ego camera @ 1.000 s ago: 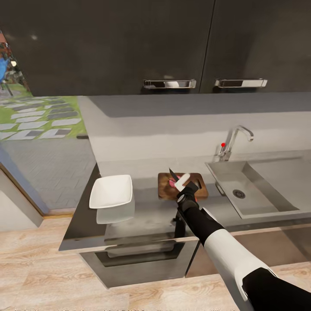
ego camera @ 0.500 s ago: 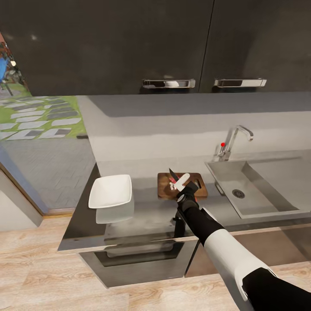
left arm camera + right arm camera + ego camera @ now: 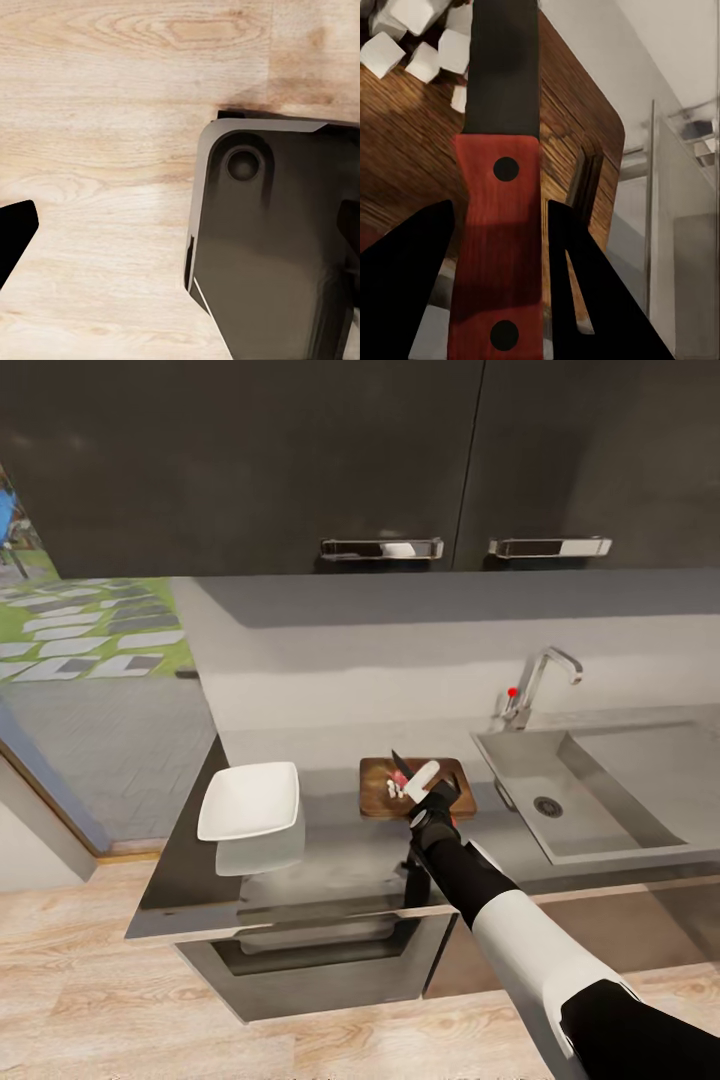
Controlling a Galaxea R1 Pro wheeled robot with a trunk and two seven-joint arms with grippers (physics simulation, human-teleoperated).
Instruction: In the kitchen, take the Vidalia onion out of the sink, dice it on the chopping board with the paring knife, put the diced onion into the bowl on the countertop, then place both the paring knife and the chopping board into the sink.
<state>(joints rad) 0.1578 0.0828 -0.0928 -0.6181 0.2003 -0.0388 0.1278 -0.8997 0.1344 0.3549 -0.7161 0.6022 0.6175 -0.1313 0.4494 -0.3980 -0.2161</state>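
My right claw (image 3: 499, 247) is clamped on the knife (image 3: 499, 187): in the right wrist view its two dark fingers (image 3: 405, 262) press the red handle from either side, and the dark blade runs up the middle of the frame over the board (image 3: 562, 97). Just past the blade, at the upper left of that frame, lie white onion cubes (image 3: 424, 52) on the wood. In the head view my right claw (image 3: 425, 790) sits at frame centre over the board (image 3: 375, 800), the blade tip pointing up and left, with the small pale onion pieces (image 3: 397, 787) beside it. The bowl (image 3: 250, 800) stands well to the left on the table (image 3: 340, 860). The sink (image 3: 600, 800) is at the right, its tap (image 3: 535, 685) behind it. Whether my left claw is apart or together I cannot tell; its wrist view shows wooden floor (image 3: 97, 112).
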